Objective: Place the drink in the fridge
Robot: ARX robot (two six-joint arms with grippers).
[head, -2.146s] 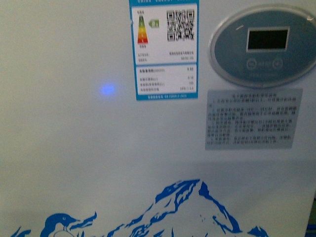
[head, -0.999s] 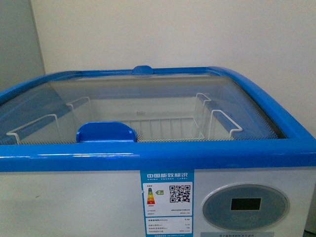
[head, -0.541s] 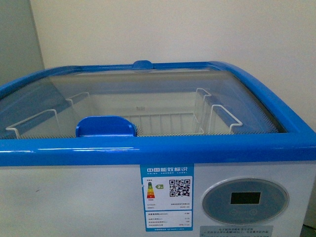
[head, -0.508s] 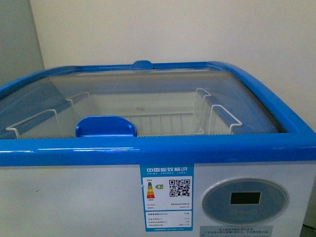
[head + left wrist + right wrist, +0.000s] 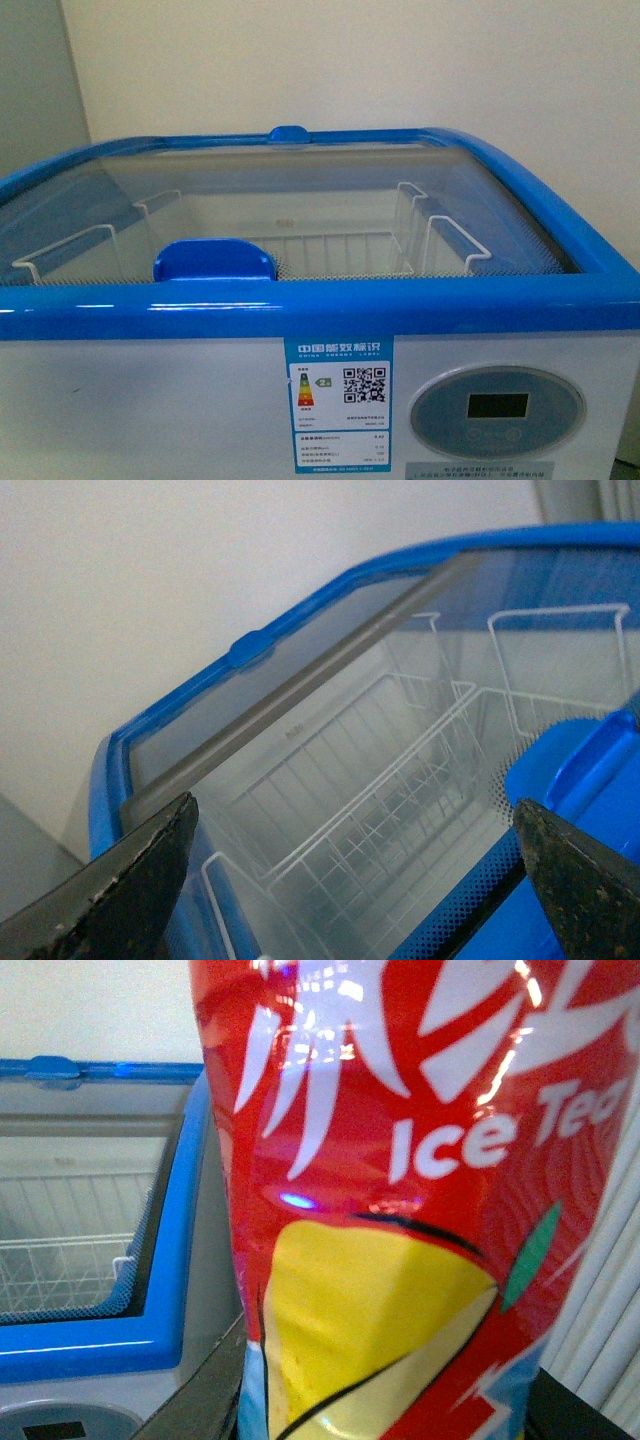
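All three views show the fridge (image 5: 300, 305).

I see very little of my own machine from here. The left pincer (image 5: 355, 880) shows as two broad, wedge-shaped fingers (image 5: 120, 890), dull black shading to charcoal. Their faces are rough and grainy, flecked with pale specks, and their slanted edges are scuffed lighter. Of the right pincer (image 5: 390, 1410) I make out only a smooth dark grey strip on one side and a plain black corner on the other.
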